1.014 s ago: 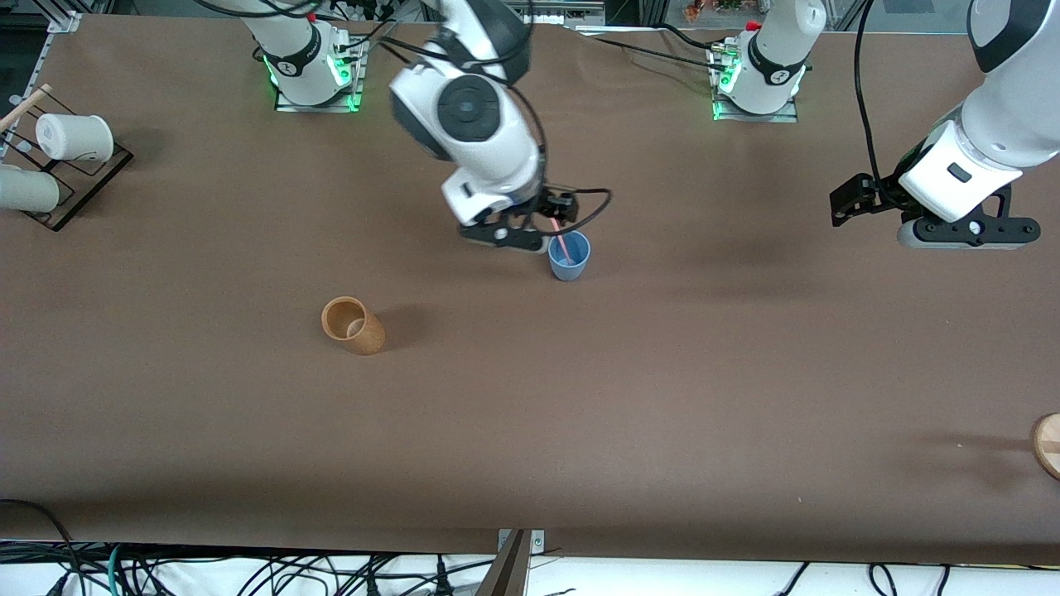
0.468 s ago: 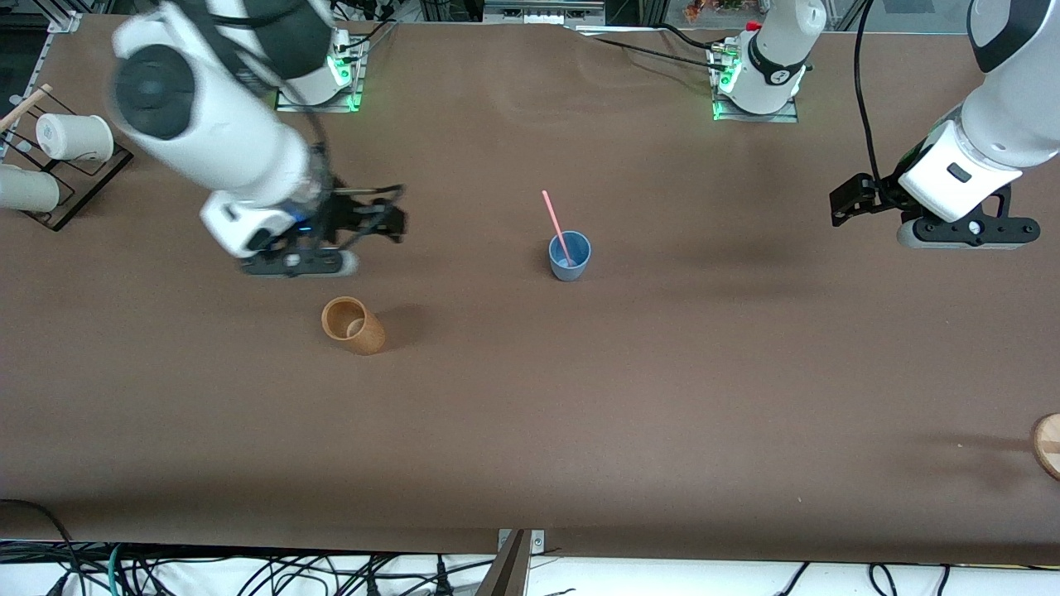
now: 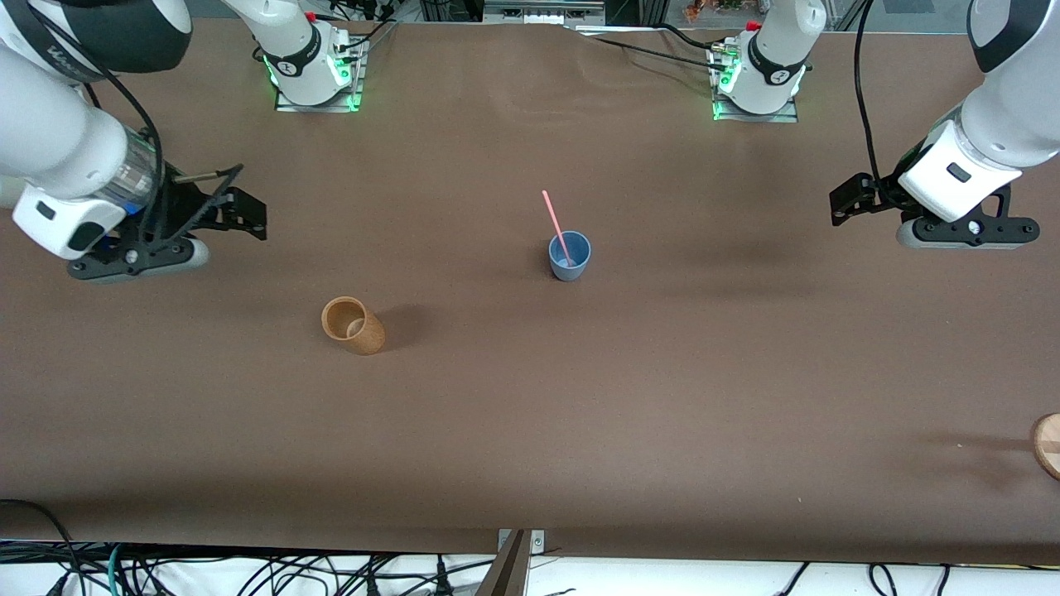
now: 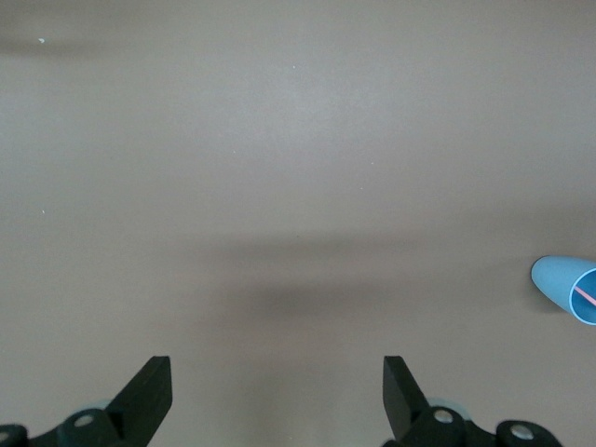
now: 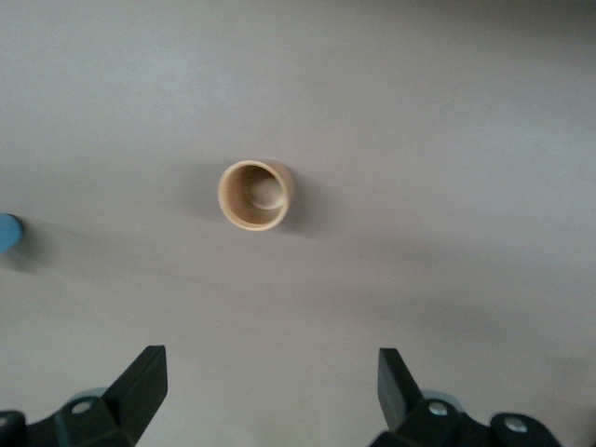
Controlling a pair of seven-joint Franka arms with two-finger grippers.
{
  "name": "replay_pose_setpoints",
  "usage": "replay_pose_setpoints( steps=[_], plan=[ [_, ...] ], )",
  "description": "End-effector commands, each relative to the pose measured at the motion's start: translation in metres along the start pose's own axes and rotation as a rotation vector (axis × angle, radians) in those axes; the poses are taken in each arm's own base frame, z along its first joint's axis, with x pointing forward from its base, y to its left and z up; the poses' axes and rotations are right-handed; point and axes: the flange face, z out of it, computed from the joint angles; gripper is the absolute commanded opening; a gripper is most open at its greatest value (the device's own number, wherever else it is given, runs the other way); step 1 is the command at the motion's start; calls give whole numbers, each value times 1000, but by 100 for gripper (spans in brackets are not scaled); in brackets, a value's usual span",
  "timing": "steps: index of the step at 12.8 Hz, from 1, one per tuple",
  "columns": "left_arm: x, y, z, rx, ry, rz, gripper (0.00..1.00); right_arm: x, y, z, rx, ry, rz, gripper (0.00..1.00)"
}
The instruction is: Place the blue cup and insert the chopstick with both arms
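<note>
Now chopstick point(image 3: 556, 227) in blue cup point(image 3: 569, 257), mid-table

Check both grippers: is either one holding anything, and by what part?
Nothing is held. The left gripper and right gripper are both open over bare table. The chopstick stands free in the blue cup.

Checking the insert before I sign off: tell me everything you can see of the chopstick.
The chopstick is one thin, straight pink stick, plain and matte. Its lower end sits inside the blue cup, which stands upright mid-table; it leans against the rim, its upper end tilted toward the robots' bases and sticking well above the cup. Only the cup touches it. The left wrist view shows a pink sliver inside the cup's mouth.
</note>
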Motion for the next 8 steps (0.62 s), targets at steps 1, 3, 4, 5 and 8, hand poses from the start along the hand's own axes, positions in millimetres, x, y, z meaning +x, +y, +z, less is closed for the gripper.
replay_pose_setpoints(
  steps=[1, 3, 4, 5, 8],
  plan=[
    [3, 0, -5, -22, -8, 22, 100, -14, -1, -4, -36, -3, -19, 100],
    [3, 0, -5, -22, -8, 22, 100, -15, -2, -5, -37, -3, -19, 100],
    [3, 0, -5, -22, -8, 22, 100, -15, -2, -5, -37, -3, -19, 100],
    [3, 0, -5, -22, -8, 22, 100, -16, -3, -5, -37, -6, -20, 100],
    [3, 0, -5, -22, -8, 22, 100, -19, -3, -7, -34, -16, -19, 100]
  ],
)
